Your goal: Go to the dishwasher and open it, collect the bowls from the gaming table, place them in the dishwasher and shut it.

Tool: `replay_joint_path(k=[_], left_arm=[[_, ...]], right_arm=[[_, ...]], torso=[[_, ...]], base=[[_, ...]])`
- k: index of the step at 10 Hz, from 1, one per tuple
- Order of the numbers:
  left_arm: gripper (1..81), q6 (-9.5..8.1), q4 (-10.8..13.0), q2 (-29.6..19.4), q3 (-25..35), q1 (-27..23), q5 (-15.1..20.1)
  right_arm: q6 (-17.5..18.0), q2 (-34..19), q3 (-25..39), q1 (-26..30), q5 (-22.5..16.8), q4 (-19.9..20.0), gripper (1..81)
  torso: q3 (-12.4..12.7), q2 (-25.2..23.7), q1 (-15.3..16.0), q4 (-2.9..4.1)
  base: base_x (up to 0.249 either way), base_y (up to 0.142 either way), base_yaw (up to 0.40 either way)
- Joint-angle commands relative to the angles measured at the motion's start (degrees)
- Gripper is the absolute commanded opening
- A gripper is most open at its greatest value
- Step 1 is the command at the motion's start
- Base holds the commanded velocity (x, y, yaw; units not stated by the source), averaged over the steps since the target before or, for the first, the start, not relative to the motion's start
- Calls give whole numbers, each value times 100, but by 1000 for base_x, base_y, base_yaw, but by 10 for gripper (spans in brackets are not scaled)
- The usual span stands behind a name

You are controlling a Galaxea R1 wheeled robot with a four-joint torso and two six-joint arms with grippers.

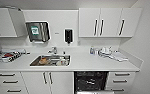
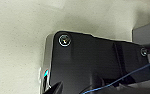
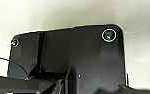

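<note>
The dishwasher [image 1: 91,81] stands open at the lower middle-right of the frame, dark racks showing, under the white counter [image 1: 91,65] right of the sink [image 1: 51,60]. Opening seems done, so fetching the bowls should follow. Whether either claw is wide or narrow I cannot tell.

No readable text anywhere (green label on the paper-towel dispenser [image 1: 38,31] illegible)

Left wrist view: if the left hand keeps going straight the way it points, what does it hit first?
Probably the pale speckled floor: that surface lies beyond the robot's own dark plate. A grey edge sits off to one side, apparently out of line. Depth is unclear, so treat this as a guess.
</note>
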Motion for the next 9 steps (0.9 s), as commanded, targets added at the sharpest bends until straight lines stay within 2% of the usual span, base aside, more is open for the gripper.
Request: replay_joint_path(k=[1, 4, 5, 6, 8, 9], left_arm=[[811, 48, 53, 18, -38, -199, 225], [811, 66, 45, 141, -38, -199, 295], [811, 66, 45, 150, -38, -208, 295], [811, 91, 53, 168, -38, -207, 304], [811, 92, 45, 176, -38, -199, 304], [811, 101, 53, 203, -38, -199, 304]], right_arm=[[-2, -74, 33, 301, -310, -67, 811], [-2, -48, 33, 309, -310, -67, 811], [-2, -31, 33, 301, -310, -76, 811], [-2, -31, 33, 309, -310, -76, 811], [-2, -22, 33, 309, -319, -94, 811], [-2, -22, 24, 309, -319, -94, 811]], torso=[[-29, 533, -343, 0], [120, 1050, -684, 0], [405, 1246, -811, 0], [580, 1454, -944, 0], [562, 1758, -1139, 0], [367, 1935, -1257, 0]], base=[[0, 0, 0], [0, 0, 0], [0, 0, 0], [0, 0, 0], [0, 0, 0], [0, 0, 0]])
